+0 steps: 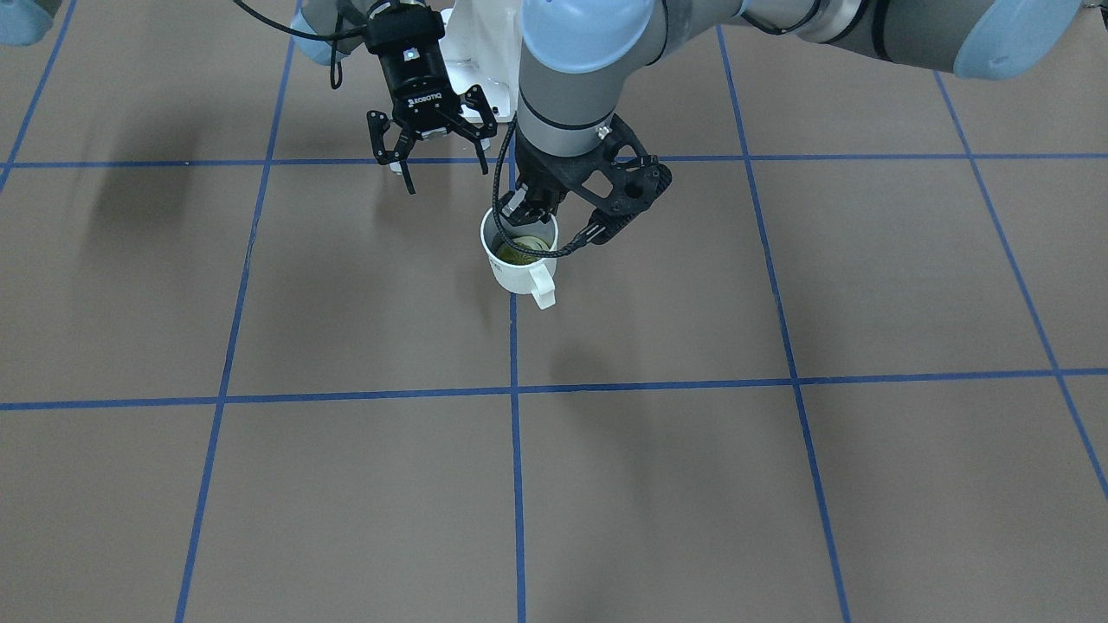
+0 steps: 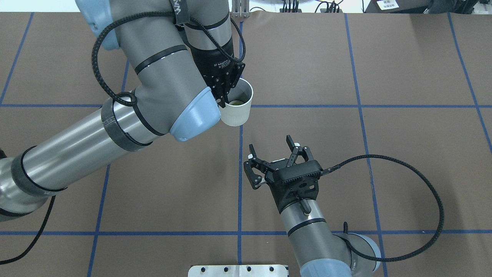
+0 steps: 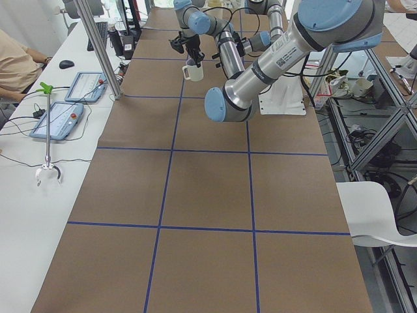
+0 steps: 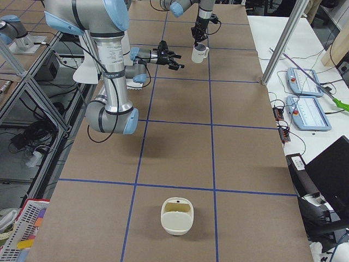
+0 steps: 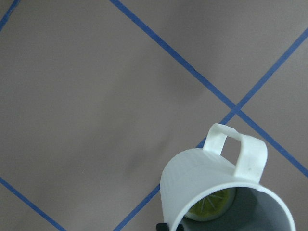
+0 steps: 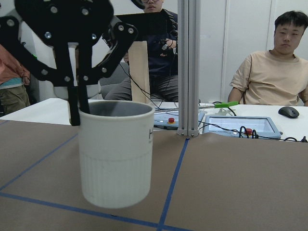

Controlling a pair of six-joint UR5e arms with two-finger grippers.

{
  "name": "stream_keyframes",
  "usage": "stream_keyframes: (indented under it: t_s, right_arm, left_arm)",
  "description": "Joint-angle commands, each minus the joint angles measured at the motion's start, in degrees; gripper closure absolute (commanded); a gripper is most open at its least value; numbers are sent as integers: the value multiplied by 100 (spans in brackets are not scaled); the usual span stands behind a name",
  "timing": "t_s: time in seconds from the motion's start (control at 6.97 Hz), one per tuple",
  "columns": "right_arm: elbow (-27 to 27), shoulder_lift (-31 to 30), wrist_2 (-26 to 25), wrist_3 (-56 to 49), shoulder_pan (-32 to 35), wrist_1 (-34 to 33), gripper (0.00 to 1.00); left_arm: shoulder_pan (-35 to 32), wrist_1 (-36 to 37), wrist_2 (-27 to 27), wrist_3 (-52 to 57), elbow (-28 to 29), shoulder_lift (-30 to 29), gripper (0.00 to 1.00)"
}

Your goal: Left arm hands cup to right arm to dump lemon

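There is one cup (image 1: 518,264) with one lemon (image 5: 211,208) in it. Two tools: left tool (image 2: 224,97) and right tool (image 2: 270,145). One white container (image 4: 177,226), lower centre of the right-side view.

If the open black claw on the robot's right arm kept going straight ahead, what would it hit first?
Probably the small cream-white ceramic mug, which the left gripper holds by its rim. The right gripper points at it with nothing between them, though it might only graze the mug's side.
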Motion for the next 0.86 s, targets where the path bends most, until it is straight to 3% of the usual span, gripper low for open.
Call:
stream_keyframes:
  t_s: [0.0,0.72]
  right_arm:
    - [-141,140,-174,29,-20,17,2]
    - [-150,263,-165,82,-11,43,2]
  left_arm:
    - [213,0,7,-201,-16,-74,100]
    - [451,-53,-1,-439,-95,-198,100]
